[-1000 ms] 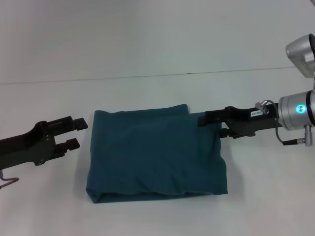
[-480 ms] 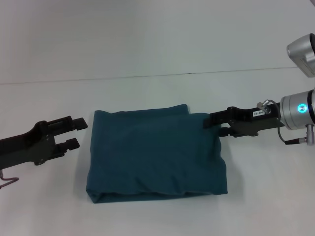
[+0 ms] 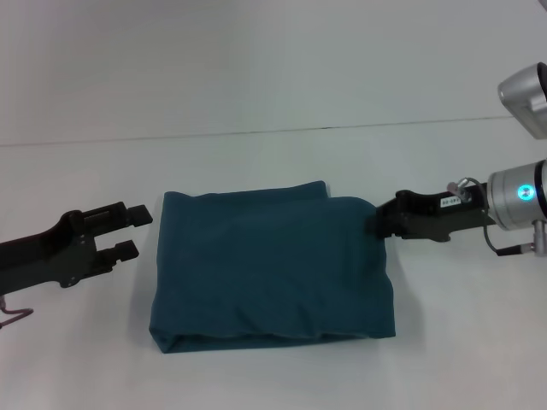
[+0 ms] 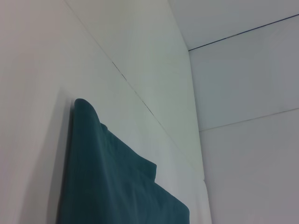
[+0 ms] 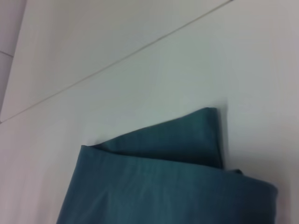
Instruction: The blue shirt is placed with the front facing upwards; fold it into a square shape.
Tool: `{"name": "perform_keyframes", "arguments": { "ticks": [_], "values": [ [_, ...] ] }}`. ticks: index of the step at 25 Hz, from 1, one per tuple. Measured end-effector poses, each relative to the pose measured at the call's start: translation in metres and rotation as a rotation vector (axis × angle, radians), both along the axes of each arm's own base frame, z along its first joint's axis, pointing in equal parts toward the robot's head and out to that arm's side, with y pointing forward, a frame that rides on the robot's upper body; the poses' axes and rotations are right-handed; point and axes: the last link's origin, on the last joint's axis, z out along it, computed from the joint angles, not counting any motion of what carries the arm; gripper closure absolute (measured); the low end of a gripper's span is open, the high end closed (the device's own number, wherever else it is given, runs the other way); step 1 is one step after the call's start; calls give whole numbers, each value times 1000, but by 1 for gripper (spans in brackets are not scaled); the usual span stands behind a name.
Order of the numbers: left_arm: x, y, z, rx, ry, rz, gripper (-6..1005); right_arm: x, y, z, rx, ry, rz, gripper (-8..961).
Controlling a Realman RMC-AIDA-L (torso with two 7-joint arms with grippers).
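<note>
The blue shirt lies folded into a rough square on the white table, plain teal side up, with no lettering showing. My left gripper rests open just off the shirt's left edge, not touching it. At the upper right corner of the shirt, my right gripper is closing on the cloth. The left wrist view shows one folded edge of the shirt. In the right wrist view a layered corner of the shirt shows.
The white table stretches around the shirt, and a thin seam line crosses it behind. A thin reddish cable of my left arm shows at the left edge.
My right gripper has drawn back to the right and begun to close on the shirt's upper right corner. The left gripper and the shirt have stayed put.
</note>
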Motion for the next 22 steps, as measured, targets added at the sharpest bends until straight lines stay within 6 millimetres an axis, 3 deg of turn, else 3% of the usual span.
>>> {"name": "perform_keyframes", "arguments": {
  "ticks": [7,11,22],
  "values": [
    [-3,-2,0,2,-3,9,267,14,-14,28,-62,9,-32,775],
    [-2,-2,-3,-3,-8,11,267,25,-20,29,-56,0,-56,931],
    [-3,-2,-6,-1,-12,13,267,20,-17,15,-42,-14,-18,485]
  ]
}}
